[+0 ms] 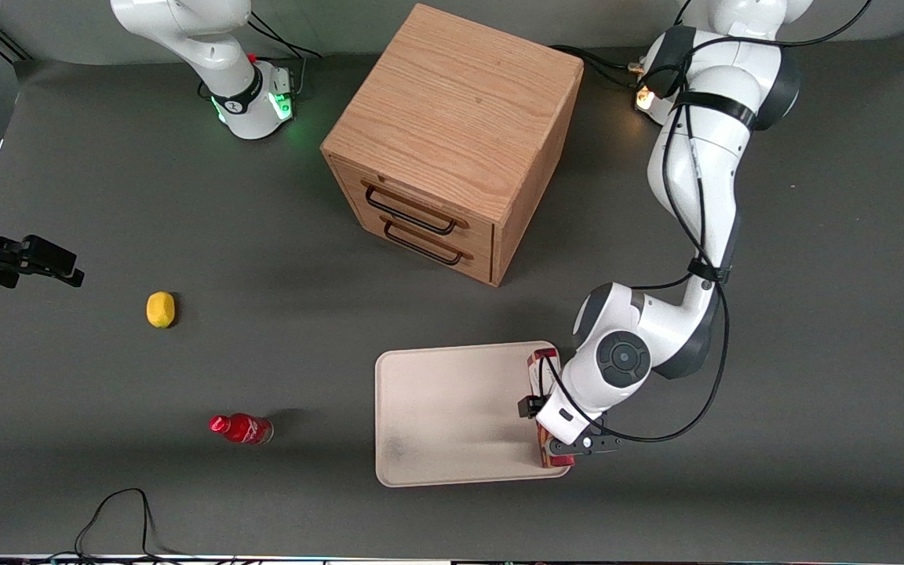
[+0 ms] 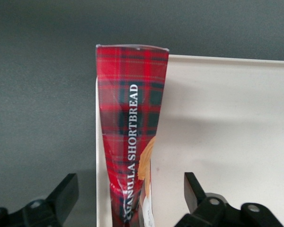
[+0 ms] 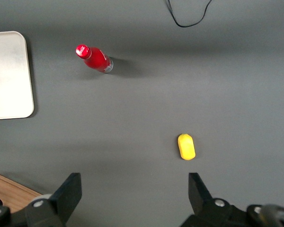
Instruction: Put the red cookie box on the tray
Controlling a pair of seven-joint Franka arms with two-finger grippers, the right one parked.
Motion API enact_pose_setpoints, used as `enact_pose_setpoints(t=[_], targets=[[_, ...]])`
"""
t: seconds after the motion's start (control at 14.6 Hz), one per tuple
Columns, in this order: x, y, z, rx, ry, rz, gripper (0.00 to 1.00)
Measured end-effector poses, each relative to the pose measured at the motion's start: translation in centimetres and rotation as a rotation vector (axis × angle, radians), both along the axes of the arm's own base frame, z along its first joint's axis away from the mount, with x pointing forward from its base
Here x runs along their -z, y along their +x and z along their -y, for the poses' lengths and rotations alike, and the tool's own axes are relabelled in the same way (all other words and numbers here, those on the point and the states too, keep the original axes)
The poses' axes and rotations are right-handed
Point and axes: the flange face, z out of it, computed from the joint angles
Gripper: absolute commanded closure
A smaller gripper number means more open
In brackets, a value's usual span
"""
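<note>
The red cookie box (image 2: pixel 130 118), tartan-patterned with "SHORTBREAD" lettering, rests on its narrow side on the tray (image 2: pixel 227 142), along the rim at the working arm's end. In the front view only its ends (image 1: pixel 544 362) show past the wrist, on the cream-white tray (image 1: pixel 444 416). My gripper (image 2: pixel 130 194) hangs directly above the box and is open. Its black fingers (image 2: pixel 66 194) stand wide on either side of the box with a clear gap to each. The same gripper (image 1: pixel 550 420) sits over the tray's edge in the front view.
A wooden two-drawer cabinet (image 1: pixel 452 141) stands farther from the front camera than the tray. A small red bottle (image 1: pixel 242 428) and a yellow lemon (image 1: pixel 160 308) lie toward the parked arm's end. A black cable (image 1: pixel 114 518) loops at the near table edge.
</note>
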Motion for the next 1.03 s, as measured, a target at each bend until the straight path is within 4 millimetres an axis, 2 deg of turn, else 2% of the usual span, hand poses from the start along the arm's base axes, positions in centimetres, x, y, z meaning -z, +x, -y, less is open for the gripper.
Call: enact_pose_setpoints(t=[0.27,0.48,0.75,1.03], targets=[[-0.1,0.0,0.0,0.000,0.001,-0.001,0.00],[-1.9,0.0,-0.3,0.009,0.020,-0.039,0.00],[-8.7,-0.3,-2.3,0.109,0.055,-0.083,0.00],[-16.6,-1.6,-7.2,0.236,0.075,-0.124,0.00]])
